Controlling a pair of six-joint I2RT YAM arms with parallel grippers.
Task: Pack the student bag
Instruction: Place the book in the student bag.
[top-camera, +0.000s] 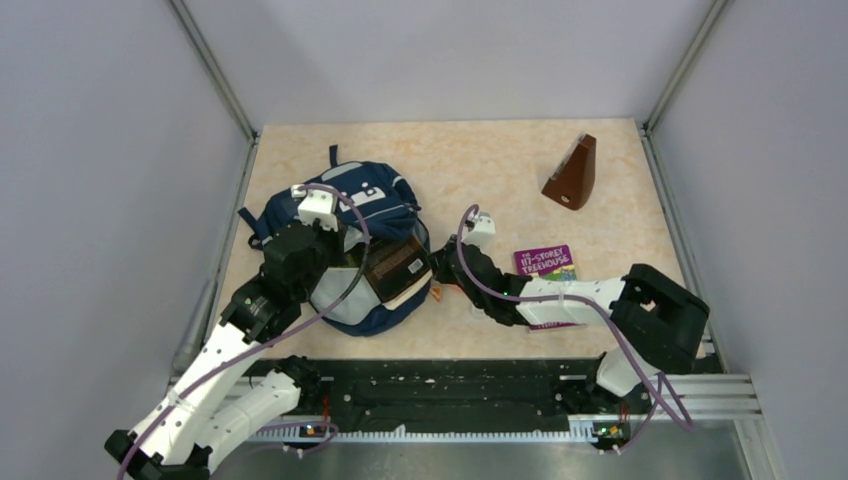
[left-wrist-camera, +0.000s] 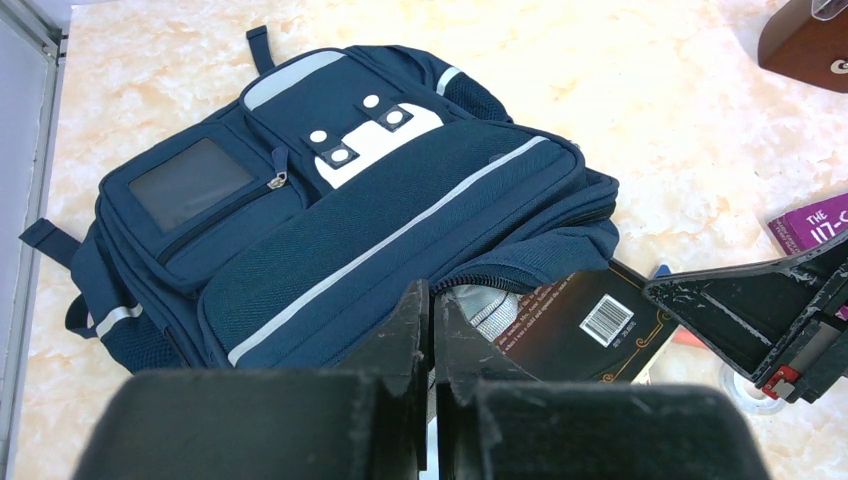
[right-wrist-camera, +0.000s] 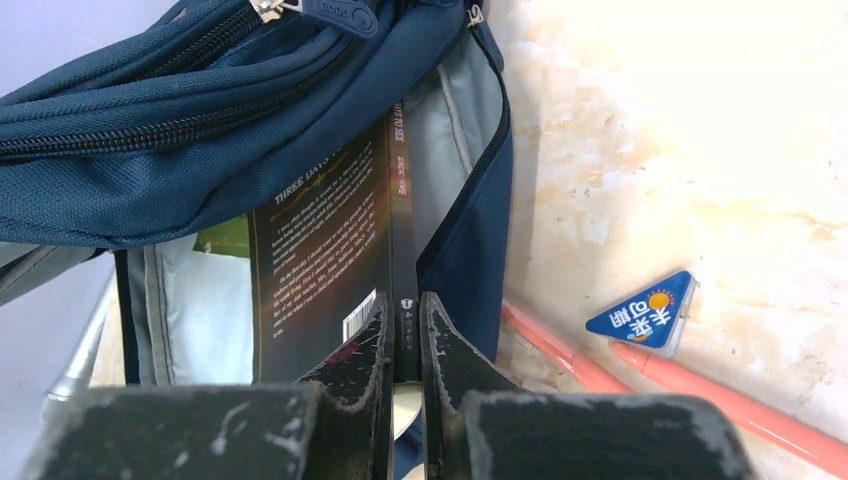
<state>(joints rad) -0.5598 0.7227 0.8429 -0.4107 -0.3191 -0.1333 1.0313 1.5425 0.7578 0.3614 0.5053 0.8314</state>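
dark book (top-camera: 398, 268) half hidden in student bag (top-camera: 372, 197)

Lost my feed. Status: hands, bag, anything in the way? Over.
Left hand shut at mouth of navy blue fabric backpack. Right hand shut on dark paperback book, partly inside. Pink pens, blue triangular tag beside opening.

From where I stand, the left arm (top-camera: 290, 262) rises bent at the elbow and reaches forward, the left jaws pressed tight together, while the right arm (top-camera: 560, 295) stretches low and leftward, the right jaws pinching a book (right-wrist-camera: 320, 260) by its spine.
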